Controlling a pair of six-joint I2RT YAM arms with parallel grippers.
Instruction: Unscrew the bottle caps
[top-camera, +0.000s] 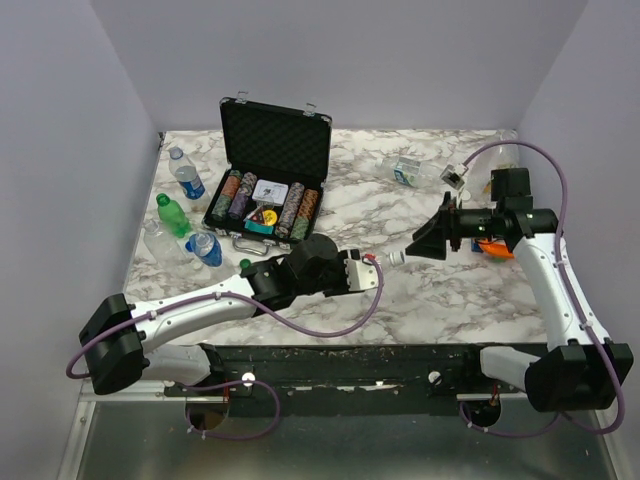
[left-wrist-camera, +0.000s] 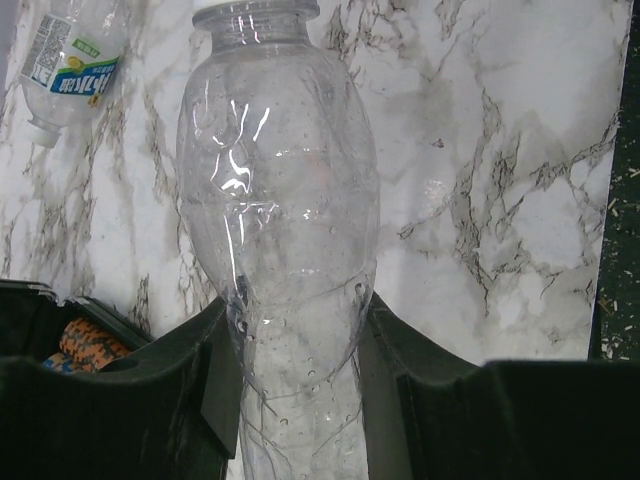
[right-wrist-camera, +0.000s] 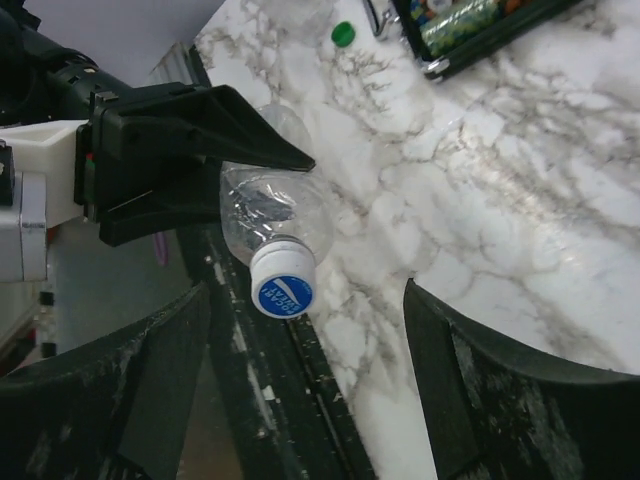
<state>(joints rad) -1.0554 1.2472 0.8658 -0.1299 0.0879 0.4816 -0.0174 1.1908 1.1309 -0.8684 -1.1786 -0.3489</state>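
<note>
My left gripper is shut on the lower body of a clear, label-free bottle. It holds the bottle lying level above the table's near middle, neck pointing right. The white bottle cap, with a blue printed top, sits on the neck and faces my right gripper. That gripper is open. The cap lies about level with its fingertips, closer to the left finger, touching neither. In the top view the right gripper hangs just right of the cap.
An open black chip case stands at the back left. Left of it are two blue-labelled bottles and a green one. A loose green cap lies nearby. Another bottle lies at the back right.
</note>
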